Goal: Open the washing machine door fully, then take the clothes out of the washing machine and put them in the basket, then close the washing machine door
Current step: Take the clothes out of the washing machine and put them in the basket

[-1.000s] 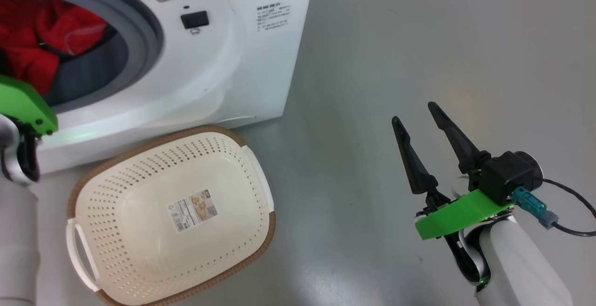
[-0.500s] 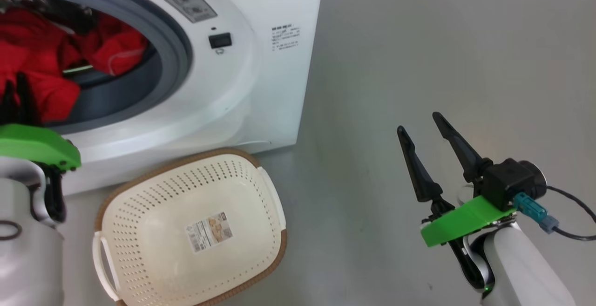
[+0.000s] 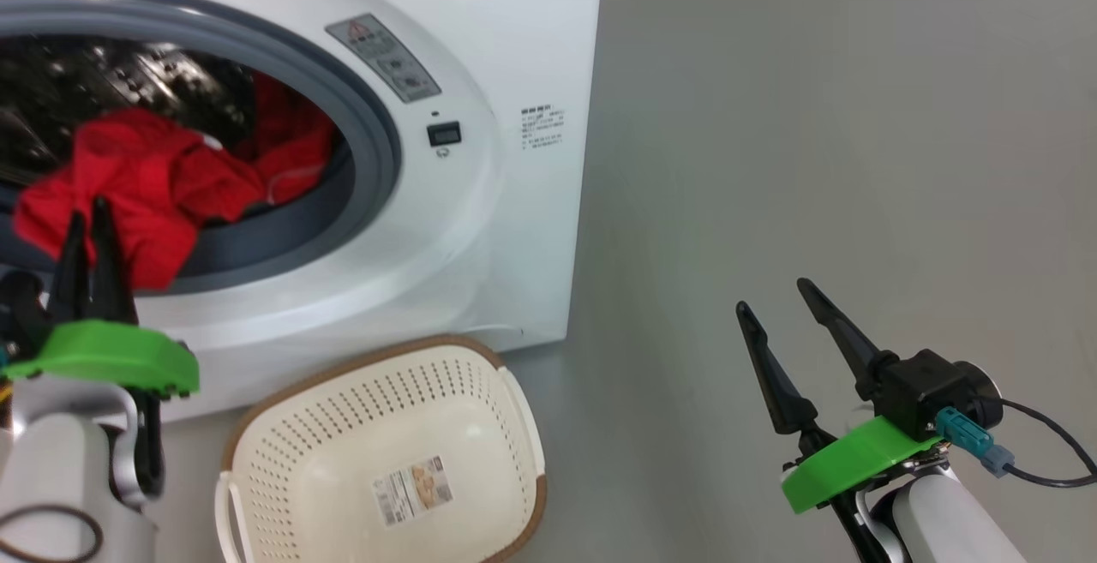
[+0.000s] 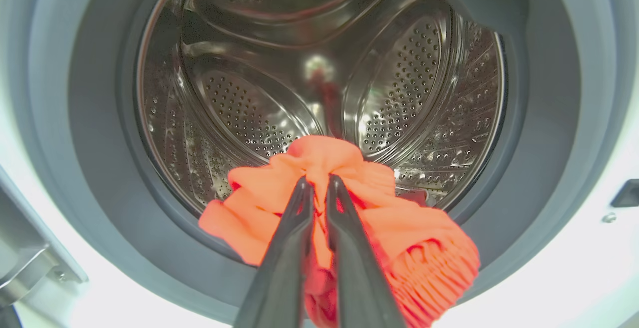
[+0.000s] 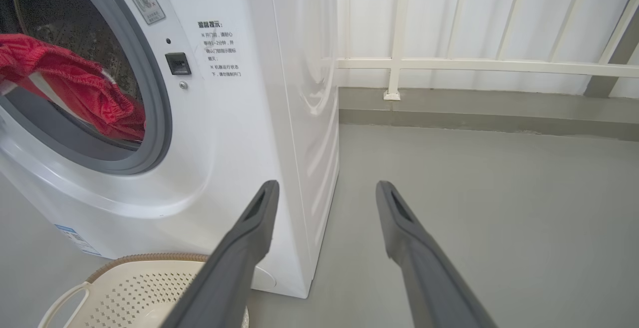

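The white washing machine [image 3: 514, 49] stands open, and its door is out of view. My left gripper [image 3: 88, 212] is at the mouth of the drum, shut on a bunch of the red clothes [image 3: 154, 177]. In the left wrist view its two fingers [image 4: 318, 179] pinch the fabric [image 4: 409, 243], which hangs over the grey rubber ring [image 4: 549, 118]. More red cloth lies further inside. The cream basket [image 3: 514, 426] sits on the floor below the opening with a paper label inside. My right gripper [image 3: 773, 295] hovers open over the floor to the right, holding nothing.
Bare grey floor [image 3: 814, 160] spreads to the right of the machine. In the right wrist view a white railing and wall [image 5: 474, 63] close off the far side. A metal hinge [image 4: 30, 263] shows at the opening's left edge.
The head camera has shifted, so the machine sits lower and further right in the picture. My left gripper has drawn back and lifted a bunch of red cloth toward the opening. The right gripper stays open.
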`<state>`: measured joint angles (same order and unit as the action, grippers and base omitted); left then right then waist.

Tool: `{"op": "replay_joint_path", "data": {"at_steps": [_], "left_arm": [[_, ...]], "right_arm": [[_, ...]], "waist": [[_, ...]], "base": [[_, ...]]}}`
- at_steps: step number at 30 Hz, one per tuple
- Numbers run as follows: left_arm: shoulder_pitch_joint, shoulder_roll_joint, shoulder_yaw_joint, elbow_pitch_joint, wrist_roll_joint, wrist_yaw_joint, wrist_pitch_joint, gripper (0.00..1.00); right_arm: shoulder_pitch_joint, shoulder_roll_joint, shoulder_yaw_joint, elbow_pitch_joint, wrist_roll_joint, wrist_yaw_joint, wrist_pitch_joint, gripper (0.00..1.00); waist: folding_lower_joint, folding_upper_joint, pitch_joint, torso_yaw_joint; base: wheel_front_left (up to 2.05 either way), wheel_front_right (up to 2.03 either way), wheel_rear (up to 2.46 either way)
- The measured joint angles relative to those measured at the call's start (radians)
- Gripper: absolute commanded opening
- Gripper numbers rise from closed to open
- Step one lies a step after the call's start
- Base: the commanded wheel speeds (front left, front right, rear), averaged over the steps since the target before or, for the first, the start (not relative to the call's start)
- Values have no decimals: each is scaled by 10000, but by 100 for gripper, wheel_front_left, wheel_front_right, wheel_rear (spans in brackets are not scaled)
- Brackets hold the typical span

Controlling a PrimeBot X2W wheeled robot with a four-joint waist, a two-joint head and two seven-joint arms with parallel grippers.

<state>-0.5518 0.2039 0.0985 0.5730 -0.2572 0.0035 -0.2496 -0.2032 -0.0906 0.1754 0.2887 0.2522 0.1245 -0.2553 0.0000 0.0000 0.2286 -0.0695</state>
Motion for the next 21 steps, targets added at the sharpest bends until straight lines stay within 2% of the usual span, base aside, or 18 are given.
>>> {"op": "replay_joint_path", "data": {"at_steps": [4,10,21], "left_arm": [[679,-59,-19,-761,6,12,0,0],[1929,-176,-265,-2385,180,326,240,0],[3698,-420,-729,-5841,357,765,1417,0]], "right_arm": [[110,-23,-6,2,0,0,0,100],[481,-8,15,69,0,0,0,100],[790,-6,-10,117,10,0,0,100]], "waist": [[0,0,-459,63],[0,0,-1107,117],[0,0,-1821,112]], "base": [[0,0,0],[0,0,0],[0,0,0]]}}
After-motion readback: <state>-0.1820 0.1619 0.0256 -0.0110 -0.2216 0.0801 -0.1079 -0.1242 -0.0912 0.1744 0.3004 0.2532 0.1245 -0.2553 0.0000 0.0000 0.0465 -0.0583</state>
